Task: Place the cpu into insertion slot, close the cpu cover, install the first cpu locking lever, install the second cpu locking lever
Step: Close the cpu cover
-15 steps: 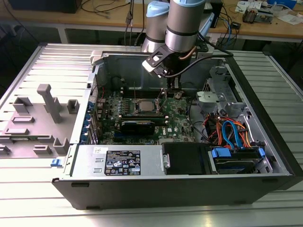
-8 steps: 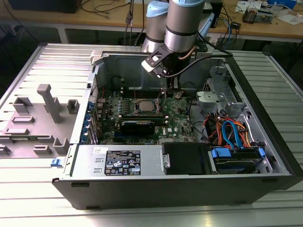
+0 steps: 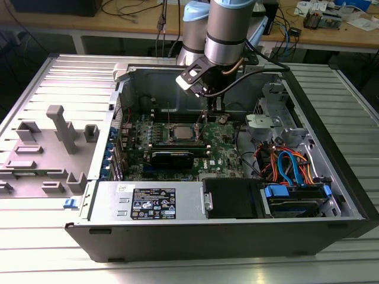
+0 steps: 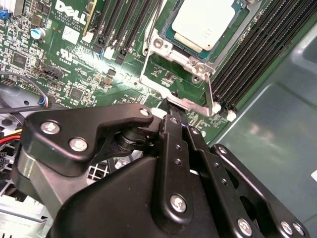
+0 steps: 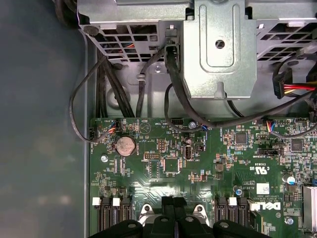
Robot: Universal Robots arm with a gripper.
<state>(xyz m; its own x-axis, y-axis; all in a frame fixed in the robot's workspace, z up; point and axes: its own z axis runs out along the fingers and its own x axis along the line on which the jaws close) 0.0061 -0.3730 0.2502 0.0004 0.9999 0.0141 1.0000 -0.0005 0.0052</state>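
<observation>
At the exterior view's left, pale grey plastic holder blocks [image 3: 59,127] stand on the ribbed silver metal desk [image 3: 35,248]. Just beside them lies the open black and silver computer case [image 3: 195,236], with the green motherboard [image 3: 228,157] flat on its floor and a long black card [image 3: 172,157] across the board's near part.

Behind that card is the insertion slot, a small square socket with a silver metal rim [image 3: 167,131]. The cpu, a small flat square chip with a dull silver-grey top [image 4: 204,22], already lies in it. The cpu cover, a thin silver metal frame plate [image 4: 184,55], stands open at the socket's right end, leaving the chip uncovered.

Just to the right of the socket hangs the black end effector [image 4: 171,115], with the grey arm above it. Its fingers [image 4: 168,148] are drawn narrowly together. In the second wrist view their tips rest against the silver metal edge at the socket's end. I cannot tell whether anything is pinched between them.

Further right are a silver metal drive cage [image 3: 266,121], then blue and orange cables [image 3: 290,165].
</observation>
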